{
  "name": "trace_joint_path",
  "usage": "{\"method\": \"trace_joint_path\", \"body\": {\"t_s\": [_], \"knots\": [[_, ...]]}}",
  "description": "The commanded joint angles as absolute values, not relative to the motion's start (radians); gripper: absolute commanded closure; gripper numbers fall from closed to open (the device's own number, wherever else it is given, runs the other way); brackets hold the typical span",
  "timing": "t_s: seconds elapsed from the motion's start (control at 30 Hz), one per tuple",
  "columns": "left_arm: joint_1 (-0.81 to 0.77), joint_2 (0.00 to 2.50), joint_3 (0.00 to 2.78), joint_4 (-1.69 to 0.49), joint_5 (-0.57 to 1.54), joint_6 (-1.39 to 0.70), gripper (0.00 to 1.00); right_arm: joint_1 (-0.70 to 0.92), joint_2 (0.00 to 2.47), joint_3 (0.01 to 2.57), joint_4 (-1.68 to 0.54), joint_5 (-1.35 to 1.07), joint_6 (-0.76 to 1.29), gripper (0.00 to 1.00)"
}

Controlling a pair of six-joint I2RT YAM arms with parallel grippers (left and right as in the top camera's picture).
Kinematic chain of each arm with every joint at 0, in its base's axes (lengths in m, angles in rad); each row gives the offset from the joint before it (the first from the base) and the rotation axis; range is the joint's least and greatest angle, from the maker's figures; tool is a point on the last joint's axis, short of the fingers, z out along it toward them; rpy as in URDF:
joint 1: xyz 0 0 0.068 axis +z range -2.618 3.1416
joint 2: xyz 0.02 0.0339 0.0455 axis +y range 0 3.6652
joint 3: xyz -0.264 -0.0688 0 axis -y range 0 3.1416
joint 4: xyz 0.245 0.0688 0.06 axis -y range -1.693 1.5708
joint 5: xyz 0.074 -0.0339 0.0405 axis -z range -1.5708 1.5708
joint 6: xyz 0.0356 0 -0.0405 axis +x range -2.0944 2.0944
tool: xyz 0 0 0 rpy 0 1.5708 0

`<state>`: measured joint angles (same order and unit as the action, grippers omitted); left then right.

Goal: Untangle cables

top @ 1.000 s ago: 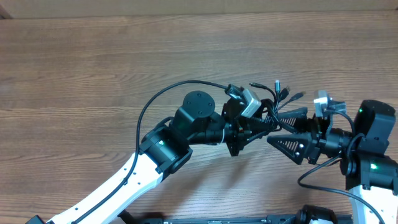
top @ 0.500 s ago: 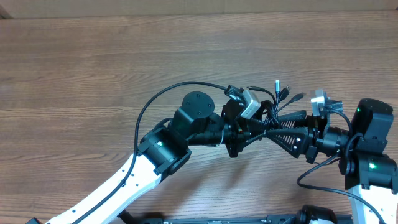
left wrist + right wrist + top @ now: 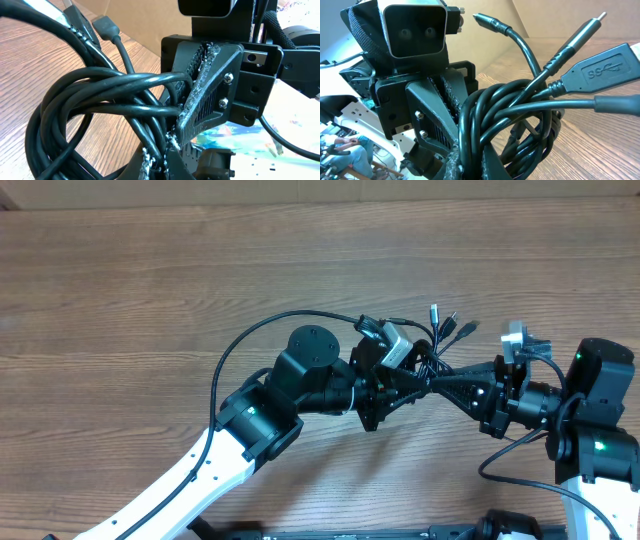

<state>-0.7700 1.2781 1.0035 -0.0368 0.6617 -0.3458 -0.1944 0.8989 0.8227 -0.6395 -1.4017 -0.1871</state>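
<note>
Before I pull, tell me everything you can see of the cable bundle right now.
The cables are several thin, glossy black, rubbery-looking cords wound into one tight tangled coil of overlapping loops. Plug ends fan out free of the coil, among them a USB plug and a slim silver-tipped one. The bundle hangs between the arms, apparently off the table. The left gripper and right gripper are both shut on it from opposite sides.

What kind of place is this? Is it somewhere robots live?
Probably a robot lab or workshop: a left arm and a right arm reach over a wooden table, sharing a tangled bundle of black cables.
</note>
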Motion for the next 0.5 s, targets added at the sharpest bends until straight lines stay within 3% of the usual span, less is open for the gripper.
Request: {"method": "trace_joint_path", "body": {"t_s": [0.0, 0.23, 0.47], "knots": [[-0.772, 1.291, 1.011, -0.046, 0.654, -0.343, 0.96, -0.175, 0.887, 0.838, -0.633, -1.467, -0.187, 0.96], [-0.772, 1.291, 1.011, -0.060, 0.662, -0.335, 0.96, -0.176, 0.887, 0.838, -0.633, -1.455, -0.184, 0.96], [-0.772, 1.290, 1.011, -0.104, 0.768, -0.197, 0.96, -0.208, 0.887, 0.838, -0.636, -1.435, -0.147, 0.96]]}}
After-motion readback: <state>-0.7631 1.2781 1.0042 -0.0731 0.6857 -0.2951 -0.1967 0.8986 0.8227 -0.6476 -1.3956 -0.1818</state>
